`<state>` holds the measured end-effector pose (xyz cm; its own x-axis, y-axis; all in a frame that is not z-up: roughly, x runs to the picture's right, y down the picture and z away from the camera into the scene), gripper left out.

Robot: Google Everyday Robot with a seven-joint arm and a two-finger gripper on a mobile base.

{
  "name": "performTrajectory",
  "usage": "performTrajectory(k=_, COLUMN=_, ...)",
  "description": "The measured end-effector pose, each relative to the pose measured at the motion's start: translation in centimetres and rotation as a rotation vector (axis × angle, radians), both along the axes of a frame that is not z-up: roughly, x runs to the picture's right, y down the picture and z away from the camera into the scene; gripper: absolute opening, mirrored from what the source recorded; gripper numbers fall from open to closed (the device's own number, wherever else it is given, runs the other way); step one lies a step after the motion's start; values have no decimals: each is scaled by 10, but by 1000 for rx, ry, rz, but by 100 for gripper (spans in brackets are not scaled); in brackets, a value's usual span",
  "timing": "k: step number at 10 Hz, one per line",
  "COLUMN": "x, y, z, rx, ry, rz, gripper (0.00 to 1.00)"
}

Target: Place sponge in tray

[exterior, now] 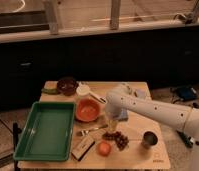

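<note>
Now your end effector (112, 124) hangs at frame centre, fingers apart, empty.
The sponge (124, 115) lies just right of it on the counter (138, 156), partly under the arm (148, 107); tray (45, 132) at lower left.

The tray (45, 131) lies on the left of the table (138, 151). The bowl (87, 110) sits just right of it. The claw (112, 125) hangs right of the bowl, with the sponge (125, 115) just beside it.
</note>
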<state>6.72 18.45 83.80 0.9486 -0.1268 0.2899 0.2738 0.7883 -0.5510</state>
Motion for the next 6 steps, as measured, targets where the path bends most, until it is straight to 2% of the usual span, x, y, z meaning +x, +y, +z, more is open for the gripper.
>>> performTrajectory(k=3, x=10, y=-5, z=0, rx=3, ry=15, rz=-2, gripper=80)
performTrajectory(k=6, x=31, y=-9, z=1, rx=7, ry=39, rz=10, gripper=80)
